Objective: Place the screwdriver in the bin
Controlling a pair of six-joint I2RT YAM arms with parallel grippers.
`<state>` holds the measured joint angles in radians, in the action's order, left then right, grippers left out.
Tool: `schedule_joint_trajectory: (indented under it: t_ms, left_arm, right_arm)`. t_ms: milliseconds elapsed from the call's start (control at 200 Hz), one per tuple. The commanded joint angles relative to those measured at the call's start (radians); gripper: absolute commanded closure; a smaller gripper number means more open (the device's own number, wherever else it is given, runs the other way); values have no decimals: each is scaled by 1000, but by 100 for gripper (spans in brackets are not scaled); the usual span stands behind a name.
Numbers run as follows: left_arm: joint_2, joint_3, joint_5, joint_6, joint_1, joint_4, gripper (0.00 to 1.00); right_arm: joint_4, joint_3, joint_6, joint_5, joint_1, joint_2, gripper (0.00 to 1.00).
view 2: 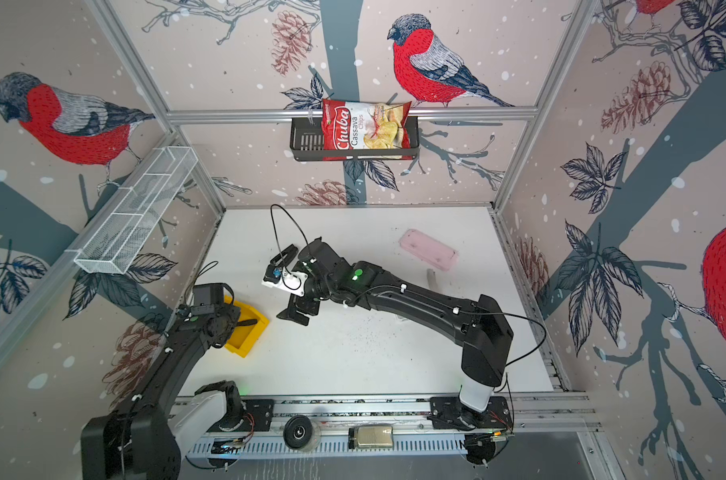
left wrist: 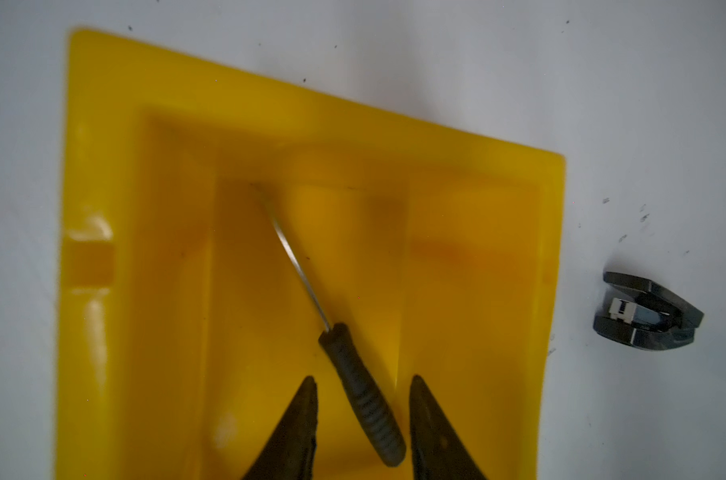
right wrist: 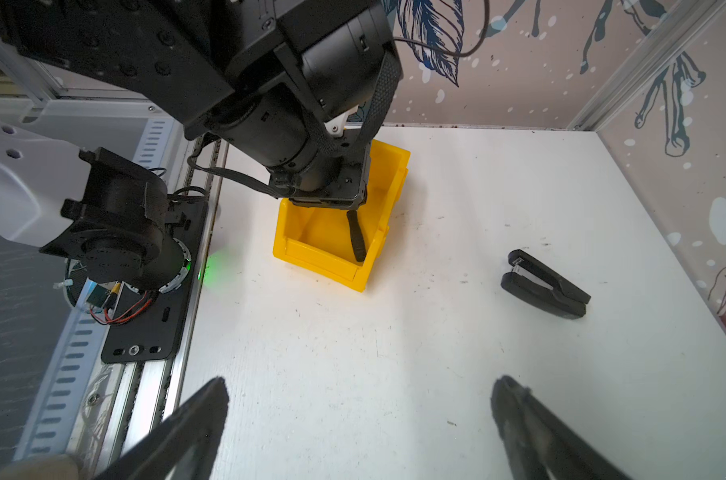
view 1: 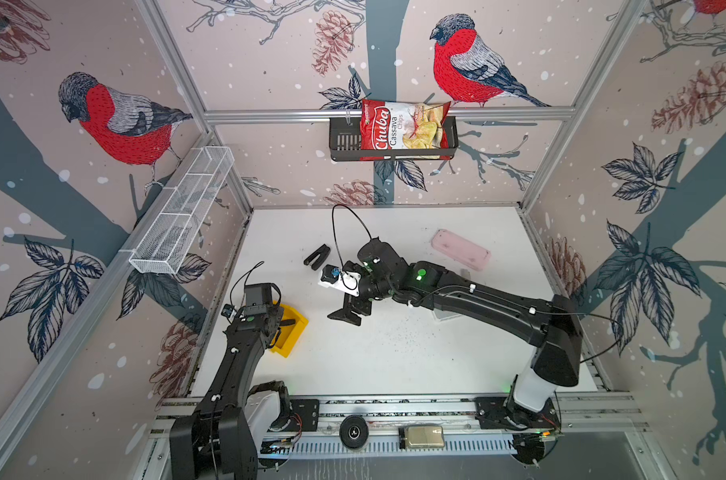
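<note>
Screwdriver point(left wrist: 332, 336) was seen inside the bin point(left wrist: 103, 124). Shaft tip was down on the bin floor near a far corner, and the black handle was angled up between the 2 fingers of the left gripper point(left wrist: 363, 378). Left jaws were parted, with a gap shown on each side of the handle at the fingertips, so the handle was judged released, not clamped. Contact with 1 finger further back could not be ruled out, since that part was cut off in the left wrist view. Whether the screwdriver lay flat or leaned on a wall could not be told. In the right wrist view the handle was seen steep, below the gripper and inside the yellow walls.

Step judged: release over the bin, drop-off as good as done.

Next move judged: left gripper to be lifted straight up out of the bin, jaws held wide so the handle is not dragged out and the bin is not tipped.

Right gripper point(right wrist: 361, 380) was held wide open with nothing between the fingers, over bare table point(right wrist: 394, 353), well apart from the bin. Black stapler lay on the table near the bin, not touching it, clear of both grippers, and was judged no part of the task.
</note>
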<state>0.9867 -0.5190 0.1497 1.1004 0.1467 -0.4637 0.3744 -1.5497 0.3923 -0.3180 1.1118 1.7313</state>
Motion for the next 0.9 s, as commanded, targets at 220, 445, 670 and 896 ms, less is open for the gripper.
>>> schedule_joint_trajectory:
  t_ms: [220,445,670,896]
  left_arm:
    - [-62,-77,-60,-88,4,15,38]
    - [-51,-128,-76,-253,3,107,15]
    - [-3,-139,-146,-477,2,276,4]
    - [25,-101,-184,-707,2,506,4]
  right_arm:
    - [-38,15,-42,11,-27,-37,0]
    - [-149,114,-121,-13,-110,-113,0]
    - [-305,244,-244,10,-215,-206,0]
    - [-501,427,-428,111,-342,-320,0]
